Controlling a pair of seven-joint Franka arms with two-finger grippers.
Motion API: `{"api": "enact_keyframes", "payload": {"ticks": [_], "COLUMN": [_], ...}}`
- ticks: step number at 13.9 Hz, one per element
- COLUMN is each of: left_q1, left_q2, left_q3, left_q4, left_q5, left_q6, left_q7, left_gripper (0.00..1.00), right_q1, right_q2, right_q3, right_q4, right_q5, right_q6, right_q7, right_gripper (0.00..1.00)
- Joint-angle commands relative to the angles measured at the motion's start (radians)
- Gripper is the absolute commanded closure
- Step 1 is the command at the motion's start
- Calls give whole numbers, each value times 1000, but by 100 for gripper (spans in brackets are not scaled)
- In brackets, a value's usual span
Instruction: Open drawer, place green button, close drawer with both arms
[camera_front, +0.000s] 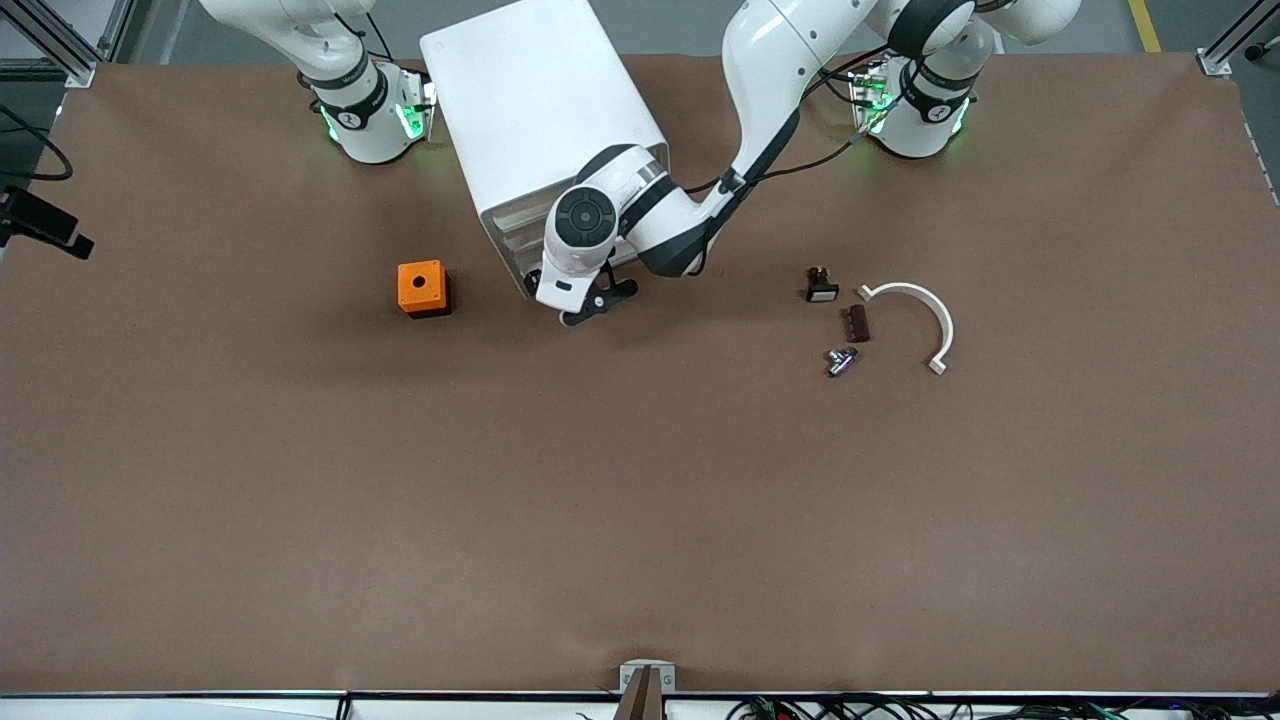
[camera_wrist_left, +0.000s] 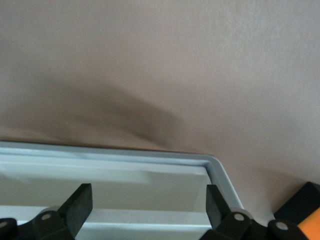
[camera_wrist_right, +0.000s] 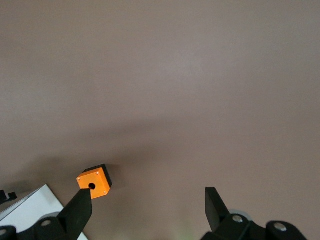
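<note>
The white cabinet (camera_front: 540, 120) stands between the arm bases, its stacked drawers (camera_front: 512, 238) facing the front camera. My left gripper (camera_front: 600, 303) is open and empty, low at the cabinet's front. In the left wrist view its fingers (camera_wrist_left: 80, 202) straddle a white drawer's rim (camera_wrist_left: 150, 162) near the corner toward the orange cube. The tiny button (camera_front: 842, 360) lies on the table toward the left arm's end. My right gripper (camera_wrist_right: 148, 202) is open and empty, high over the table, and is at the very edge of the front view.
An orange cube with a hole (camera_front: 422, 288) sits beside the cabinet toward the right arm's end; it also shows in the right wrist view (camera_wrist_right: 94, 182). A black switch with a white face (camera_front: 822, 286), a dark block (camera_front: 858, 322) and a white curved piece (camera_front: 925, 305) lie by the button.
</note>
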Motion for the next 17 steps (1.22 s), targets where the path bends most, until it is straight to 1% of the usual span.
{"api": "enact_keyframes", "payload": {"ticks": [1,2,4,7,11,13,14,15,17], "left_q1": [-13,-11,-13,-1,131,218,249,266,312], "left_q2": [-4,-4,-2,-11,-19,-42,-54,-68,-94], "left_q3": [-8,-8,-8,-5,4,4,4,7,3], "left_q4": [-1,-1,0,0,2,2,7,8,5], "left_q5": [-55,-68,-114,-111,-95,-44,-18,32,207], "left_q6": [14,14,18,17,11,-15,-43,-55,-70], "left_q7": [6,5,10,52,265,367,382,393,449], "left_gripper": [0,0,0,0,0,0,0,0,0], "right_q1": [-16,-12,23,59,80,70,68,73,74], "right_q2": [52,62,66,66,64,78,78,78,72], "right_q3": [20,22,28,28,28,28,25,25,25], "right_q4": [105,125,130,122,126,124,124,127,133], "right_q5": [-31,-19,-19,-17,-21,-19,-19,-30,-33], "right_q6": [-10,-10,-15,-21,-60,-58,-58,-58,-60], "right_q7": [-43,-34,-14,84,79,72,69,64,64], "right_gripper": [0,0,0,0,0,0,0,0,0]}}
